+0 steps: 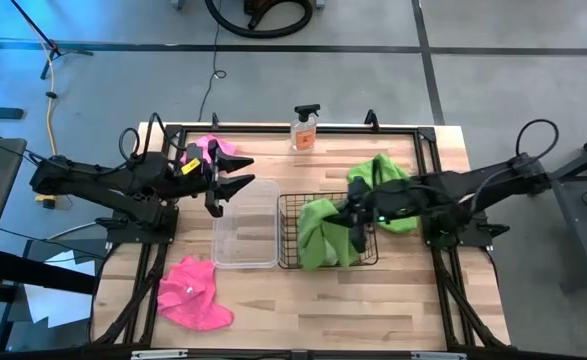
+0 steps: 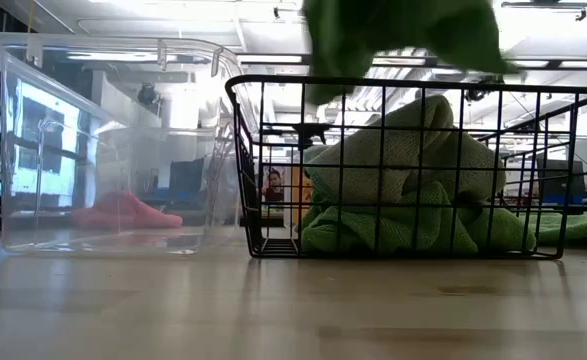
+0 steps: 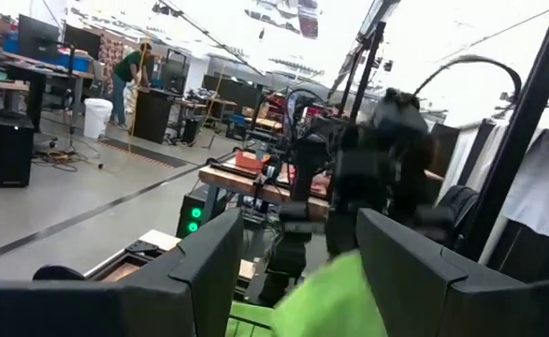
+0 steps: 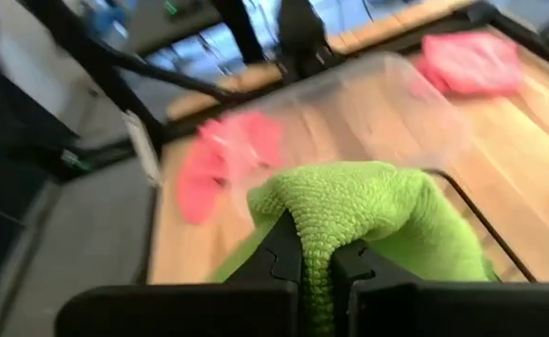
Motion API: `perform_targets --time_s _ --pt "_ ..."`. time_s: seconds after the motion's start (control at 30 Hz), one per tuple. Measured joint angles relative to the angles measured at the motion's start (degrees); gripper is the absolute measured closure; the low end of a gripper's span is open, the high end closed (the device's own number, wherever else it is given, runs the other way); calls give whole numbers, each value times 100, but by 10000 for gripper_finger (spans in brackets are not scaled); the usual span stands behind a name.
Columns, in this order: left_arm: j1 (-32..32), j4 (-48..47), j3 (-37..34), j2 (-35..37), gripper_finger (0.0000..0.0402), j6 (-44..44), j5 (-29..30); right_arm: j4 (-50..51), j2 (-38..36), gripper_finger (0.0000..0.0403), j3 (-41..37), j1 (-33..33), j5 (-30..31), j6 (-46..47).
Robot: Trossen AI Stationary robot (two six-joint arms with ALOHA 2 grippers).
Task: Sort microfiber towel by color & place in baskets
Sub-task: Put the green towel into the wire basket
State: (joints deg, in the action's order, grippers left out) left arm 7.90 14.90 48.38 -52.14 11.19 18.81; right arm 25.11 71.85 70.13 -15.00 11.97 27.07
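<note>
We see the right gripper (image 1: 357, 222) clamped on a green towel (image 4: 368, 211) over the wire basket (image 1: 290, 262) mid-surface (image 1: 413, 300); left gripper (image 1: 235, 172) apart above the clear tub (image 1: 245, 252); pink towels (image 1: 195, 292) near the left edge; workbenches behind.

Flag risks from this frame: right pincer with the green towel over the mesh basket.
1. The green towel in the right pincer droops above the inside of the black wire basket beside the clear tub; released too far to one side, it could hang outside.
2. Its loops may snag the wire.
3. The open left pincer hovers over the tub, close to the right arm.
</note>
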Motion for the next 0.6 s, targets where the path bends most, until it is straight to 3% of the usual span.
perform_targets --time_s 0.2,0.47,0.6 --pt "0 0 0 0 202 -86 9 603 601 403 0 345 250 266" --pt "0 -2 0 0 202 -90 6 1535 1321 403 7 408 -895 1386" --pt "0 -2 0 0 202 -97 6 1657 1720 403 7 457 -966 1960"
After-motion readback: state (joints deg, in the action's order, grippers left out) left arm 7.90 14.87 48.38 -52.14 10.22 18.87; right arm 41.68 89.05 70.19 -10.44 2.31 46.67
